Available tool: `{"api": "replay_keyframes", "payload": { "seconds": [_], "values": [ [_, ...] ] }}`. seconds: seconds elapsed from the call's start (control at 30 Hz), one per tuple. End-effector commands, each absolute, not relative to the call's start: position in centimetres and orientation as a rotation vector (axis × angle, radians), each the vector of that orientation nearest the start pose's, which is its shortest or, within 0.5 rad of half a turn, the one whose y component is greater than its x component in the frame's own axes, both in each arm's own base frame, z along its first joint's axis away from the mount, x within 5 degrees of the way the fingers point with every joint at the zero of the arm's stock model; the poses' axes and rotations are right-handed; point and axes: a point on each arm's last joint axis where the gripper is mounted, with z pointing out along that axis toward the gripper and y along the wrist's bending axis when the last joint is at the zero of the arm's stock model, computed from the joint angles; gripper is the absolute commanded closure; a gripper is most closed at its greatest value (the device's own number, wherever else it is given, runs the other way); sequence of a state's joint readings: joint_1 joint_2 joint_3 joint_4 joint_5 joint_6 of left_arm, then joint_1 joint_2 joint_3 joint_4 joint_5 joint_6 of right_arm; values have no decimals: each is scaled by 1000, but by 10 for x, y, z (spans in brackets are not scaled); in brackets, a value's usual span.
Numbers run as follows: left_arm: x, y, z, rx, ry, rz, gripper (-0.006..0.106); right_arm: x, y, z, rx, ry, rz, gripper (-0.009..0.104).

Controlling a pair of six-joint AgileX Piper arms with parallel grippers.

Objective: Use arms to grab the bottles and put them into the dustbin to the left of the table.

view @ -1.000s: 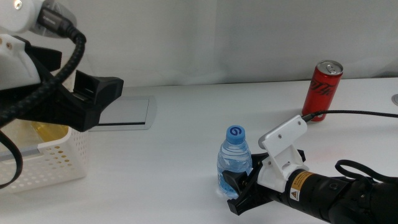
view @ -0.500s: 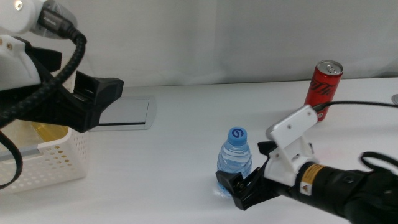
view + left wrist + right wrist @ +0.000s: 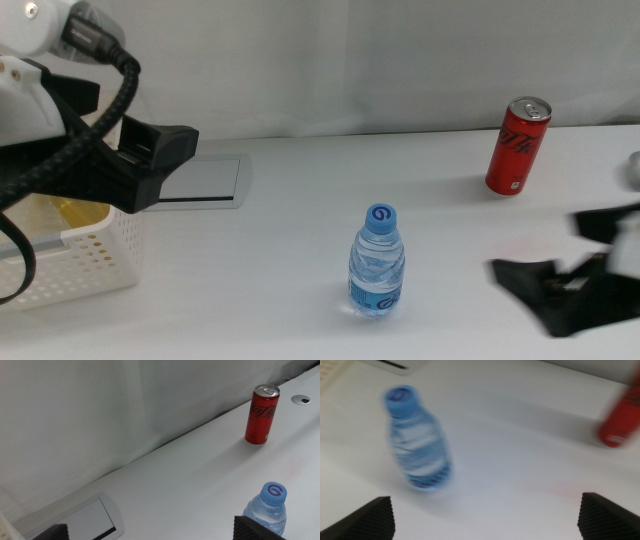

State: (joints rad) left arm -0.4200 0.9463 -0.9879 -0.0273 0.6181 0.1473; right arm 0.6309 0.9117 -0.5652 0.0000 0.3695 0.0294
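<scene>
Right gripper (image 3: 560, 295) sits at the lower right of the middle view, a blurred dark shape well above the white table (image 3: 300, 250); its outline is smeared, so its exact pose is uncertain. In its own wrist view the two dark jaw tips show far apart at the bottom corners, spread wide with nothing between them. Ahead of them in that view the water bottle (image 3: 420, 445) stands with its blue cap toward the upper left of the frame, also blurred, and the red can (image 3: 620, 420) shows at the right edge.

In the middle view the small clear water bottle (image 3: 377, 262) stands upright on the table just below centre, well apart from the right gripper and touching nothing else. The slim red can (image 3: 518, 146) stands upright at the upper right, near the back of the table.

Left gripper (image 3: 150, 160) hangs at the left of the middle view, above the white perforated dustbin (image 3: 90, 260), which sits at the lower left. Something yellow shows inside the dustbin. In the left wrist view its jaw tips sit at the two bottom corners, set wide apart and holding nothing. A grey inset plate (image 3: 205, 180) lies in the table just right of this gripper.
</scene>
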Motion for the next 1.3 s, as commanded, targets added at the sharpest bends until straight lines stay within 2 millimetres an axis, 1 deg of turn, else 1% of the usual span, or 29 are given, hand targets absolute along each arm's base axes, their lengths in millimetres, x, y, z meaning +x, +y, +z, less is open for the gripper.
{"api": "replay_keyframes", "payload": {
  "seconds": [0.0, 0.17, 0.23, 0.33, 0.43, 0.63, 0.77, 0.8, 0.9, 1.0, 1.2, 1.27],
  "values": [
    [173, -82, 385, 574, 1983, -211, 16, 134, 82, 283, -628, 2134, 278, -8],
    [174, -84, 383, 563, 1971, -249, 16, 112, 45, 293, -522, 2161, 113, -8],
    [174, -87, 375, 584, 1966, -276, 16, 102, 34, 295, -485, 2174, 67, -8],
    [172, -95, 358, 649, 1946, -311, 16, 93, 26, 297, -423, 2178, 57, -8],
    [170, -105, 341, 689, 1901, -351, 16, 89, 25, 297, -407, 2187, 59, -8],
    [167, -126, 309, 724, 1829, -394, 16, 91, 25, 299, -385, 2166, 70, -8],
    [165, -146, 281, 777, 1827, -423, 16, 92, 23, 300, -388, 2151, 33, -8],
    [165, -154, 268, 792, 1825, -431, 16, 92, 22, 300, -374, 2151, 26, -8],
    [165, -163, 252, 808, 1826, -429, 16, 92, 22, 300, -376, 2149, 21, -8],
    [171, -170, 238, 807, 1839, -411, 16, 93, 22, 301, -376, 2143, 23, -8],
    [190, -182, 205, 684, 1897, -416, 16, 94, 22, 302, -351, 2125, 35, -8],
    [195, -187, 190, 659, 1931, -417, 16, 94, 22, 303, -351, 2121, 36, -8]
  ]
}}
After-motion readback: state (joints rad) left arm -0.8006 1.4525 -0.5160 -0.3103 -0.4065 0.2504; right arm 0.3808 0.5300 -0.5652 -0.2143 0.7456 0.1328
